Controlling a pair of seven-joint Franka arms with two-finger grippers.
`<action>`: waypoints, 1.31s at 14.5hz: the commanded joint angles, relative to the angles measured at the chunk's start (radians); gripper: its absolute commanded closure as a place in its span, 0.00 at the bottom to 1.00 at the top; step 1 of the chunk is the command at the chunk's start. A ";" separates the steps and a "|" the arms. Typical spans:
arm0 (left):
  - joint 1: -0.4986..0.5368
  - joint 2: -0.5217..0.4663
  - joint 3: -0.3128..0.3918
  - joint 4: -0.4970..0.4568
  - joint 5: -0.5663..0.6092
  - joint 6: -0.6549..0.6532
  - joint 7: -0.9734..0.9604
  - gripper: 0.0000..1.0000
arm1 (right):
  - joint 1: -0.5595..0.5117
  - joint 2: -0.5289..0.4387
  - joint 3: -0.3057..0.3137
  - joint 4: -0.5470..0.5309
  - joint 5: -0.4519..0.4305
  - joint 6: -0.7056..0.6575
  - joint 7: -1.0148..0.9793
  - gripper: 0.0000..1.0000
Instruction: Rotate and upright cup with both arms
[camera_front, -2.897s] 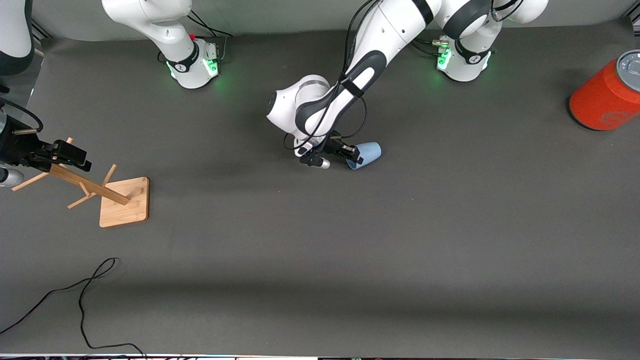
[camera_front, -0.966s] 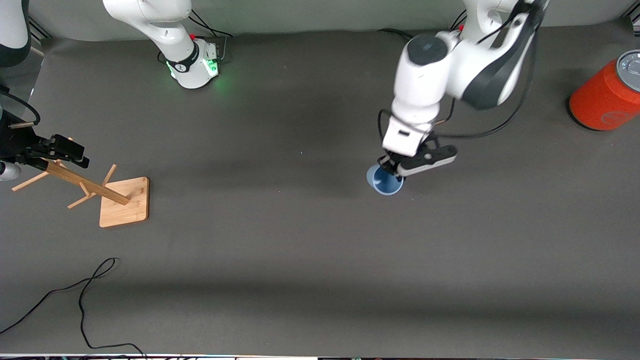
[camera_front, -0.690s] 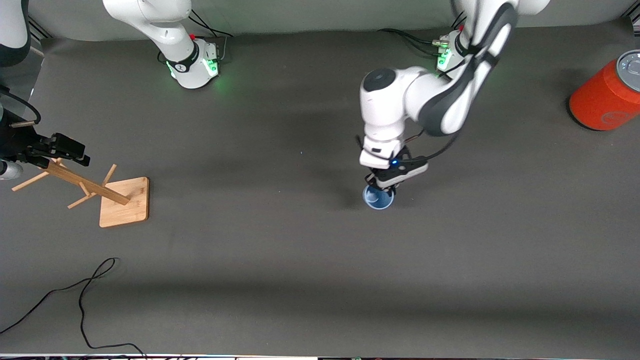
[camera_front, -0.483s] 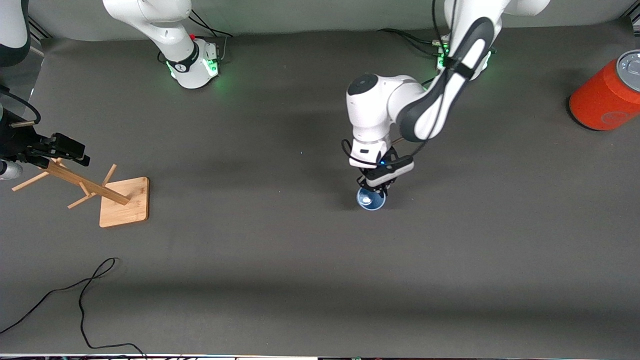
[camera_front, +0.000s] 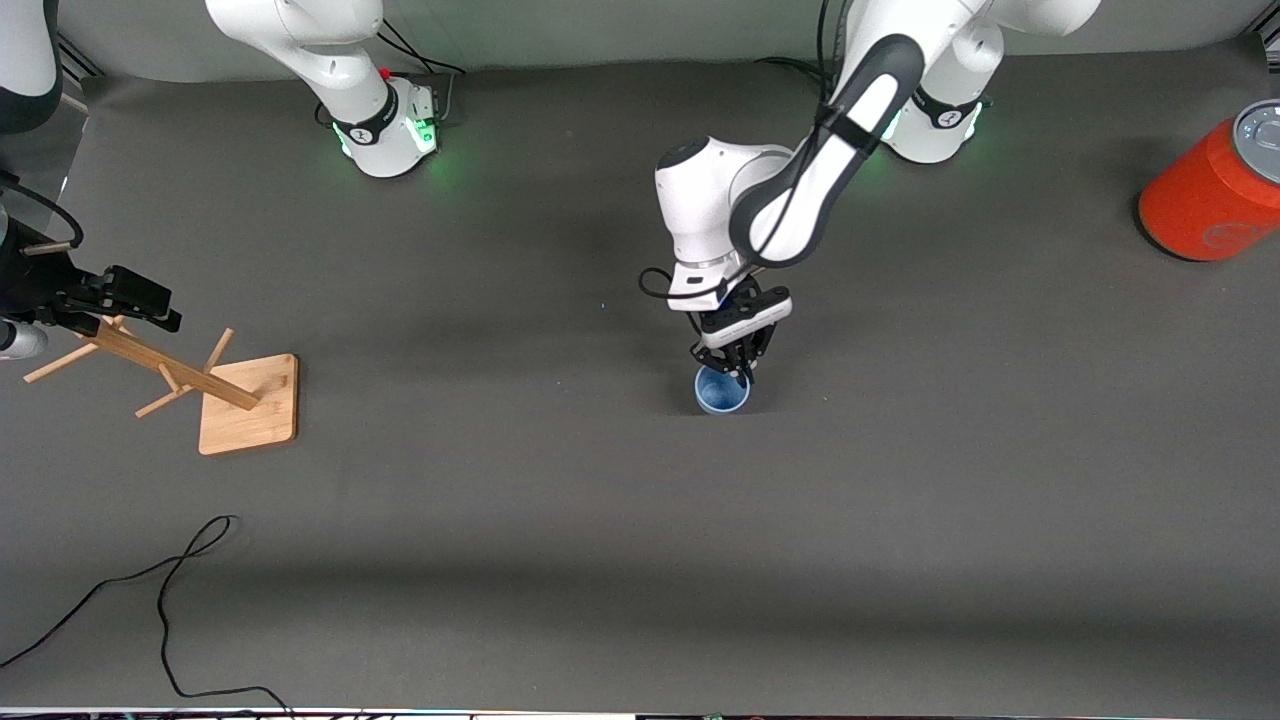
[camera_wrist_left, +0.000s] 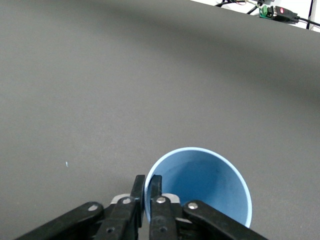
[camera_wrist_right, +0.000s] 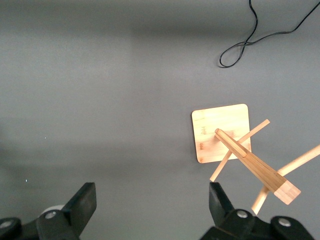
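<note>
The pale-blue cup (camera_front: 722, 390) stands mouth up near the middle of the table. It also shows in the left wrist view (camera_wrist_left: 210, 185), open mouth toward the camera. My left gripper (camera_front: 741, 372) is shut on the cup's rim, one finger (camera_wrist_left: 158, 192) inside the wall and one outside. My right gripper (camera_front: 135, 305) is open and empty, up in the air over the wooden rack at the right arm's end of the table; its spread fingers (camera_wrist_right: 82, 202) show in the right wrist view.
A wooden peg rack (camera_front: 248, 402) with a square base stands at the right arm's end, also in the right wrist view (camera_wrist_right: 222, 132). A large orange cylinder (camera_front: 1210, 195) stands at the left arm's end. A black cable (camera_front: 165, 600) lies near the front camera's edge.
The cup went from lying on its side to mouth up. My left gripper carried it by the rim toward the front camera. The right arm stayed put.
</note>
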 joint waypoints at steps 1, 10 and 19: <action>-0.015 0.007 0.007 0.018 0.025 -0.020 -0.037 0.00 | 0.000 -0.007 0.003 0.000 -0.008 -0.011 -0.014 0.00; 0.078 -0.105 0.009 0.164 -0.329 -0.089 0.434 0.00 | 0.000 -0.007 0.003 -0.002 -0.008 -0.009 -0.014 0.00; 0.403 -0.186 0.010 0.459 -0.859 -0.521 1.289 0.00 | 0.000 -0.007 0.003 -0.002 -0.008 -0.009 -0.014 0.00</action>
